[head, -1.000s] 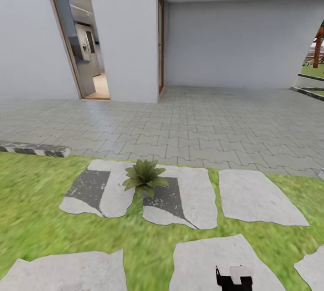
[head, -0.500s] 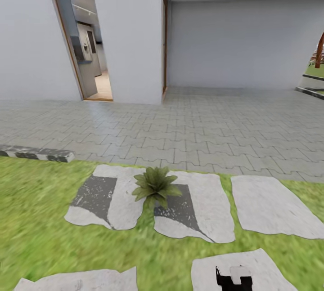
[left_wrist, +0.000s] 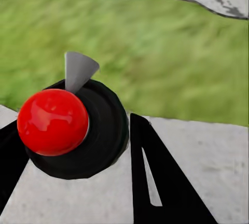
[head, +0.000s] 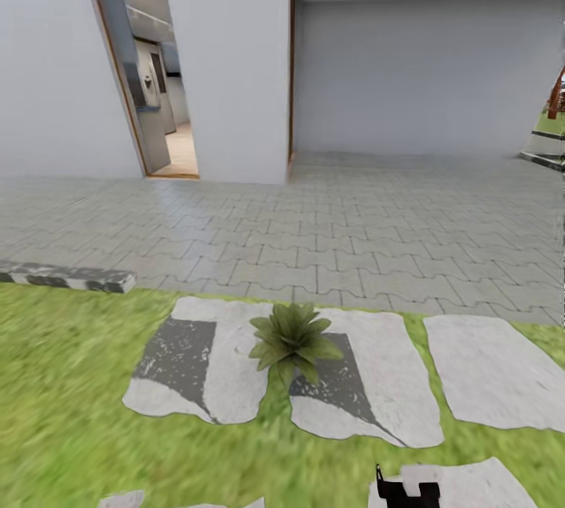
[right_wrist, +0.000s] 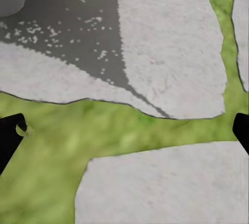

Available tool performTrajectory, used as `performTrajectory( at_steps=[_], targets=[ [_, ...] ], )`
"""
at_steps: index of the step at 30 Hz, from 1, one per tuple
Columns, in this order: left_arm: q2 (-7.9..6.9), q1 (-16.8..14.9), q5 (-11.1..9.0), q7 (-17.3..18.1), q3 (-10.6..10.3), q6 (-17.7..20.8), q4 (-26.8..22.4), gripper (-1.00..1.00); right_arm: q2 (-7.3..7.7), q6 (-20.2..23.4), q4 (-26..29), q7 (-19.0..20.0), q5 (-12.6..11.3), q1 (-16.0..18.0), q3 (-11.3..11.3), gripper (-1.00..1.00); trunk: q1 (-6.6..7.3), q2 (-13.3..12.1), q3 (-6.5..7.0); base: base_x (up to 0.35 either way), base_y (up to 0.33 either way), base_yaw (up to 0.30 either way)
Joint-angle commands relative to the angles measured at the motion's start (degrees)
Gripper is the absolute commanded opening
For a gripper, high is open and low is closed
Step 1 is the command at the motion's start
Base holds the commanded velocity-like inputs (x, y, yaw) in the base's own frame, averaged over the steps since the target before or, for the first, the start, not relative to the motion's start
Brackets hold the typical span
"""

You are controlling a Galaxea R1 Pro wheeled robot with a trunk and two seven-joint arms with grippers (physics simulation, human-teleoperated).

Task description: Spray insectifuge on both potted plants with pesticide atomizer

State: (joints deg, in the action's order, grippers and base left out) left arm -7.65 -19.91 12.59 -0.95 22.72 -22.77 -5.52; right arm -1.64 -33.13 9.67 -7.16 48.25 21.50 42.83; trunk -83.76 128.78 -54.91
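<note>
My left tool (left_wrist: 78, 146) grips the atomizer (left_wrist: 67, 125), nozzle forward, ready to spray. One potted plant (head: 293, 339) sits at twelve o'clock between two stepping stones (head: 369, 390). My right tool (right_wrist: 124, 130) hangs wide open, empty.

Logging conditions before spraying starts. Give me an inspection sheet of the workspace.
Surface: lawn with pale stepping stones.
Job's things: one potted plant at the gap between two stones; red-knobbed atomizer.
Clutter: nothing seen.
Hands: left hand shut on the atomizer; right hand open, empty, over stones and grass.
Cables: nothing seen.
Surroundings: grey paving, white wall, open doorway.
</note>
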Motion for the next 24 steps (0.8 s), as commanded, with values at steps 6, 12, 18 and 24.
performTrajectory(
  at_steps=[6, 12, 18, 24],
  targets=[
    [0.00, 0.0, 0.6, -0.1, 0.4, -0.2, 0.1, -1.00, -0.02, -0.1, 0.0, -0.5, 0.6, 0.0, 0.2, 1.00, -0.01, 0.0, -0.04, 0.206, 0.282, -0.238],
    [0.00, 0.0, 0.6, -0.1, 0.4, -0.2, 0.1, -1.00, -0.02, -0.1, 0.0, -0.4, 0.6, 0.0, 0.2, 1.00, -0.01, 0.0, 0.09, 0.164, 0.295, -0.261],
    [0.06, 0.0, 0.6, 0.0, 0.3, -0.3, 0.1, -1.00, -0.02, -0.1, 0.0, -0.4, 0.6, 0.0, 0.2, 1.00, -0.01, 0.0, 0.30, 0.055, 0.304, -0.261],
    [0.09, 0.0, 0.5, 0.0, 0.5, -0.3, -0.5, -1.00, 0.14, -0.1, 0.0, -0.4, 0.5, 0.0, 0.3, 1.00, -0.01, 0.0, 0.58, -0.127, 0.273, -0.250]
  ],
)
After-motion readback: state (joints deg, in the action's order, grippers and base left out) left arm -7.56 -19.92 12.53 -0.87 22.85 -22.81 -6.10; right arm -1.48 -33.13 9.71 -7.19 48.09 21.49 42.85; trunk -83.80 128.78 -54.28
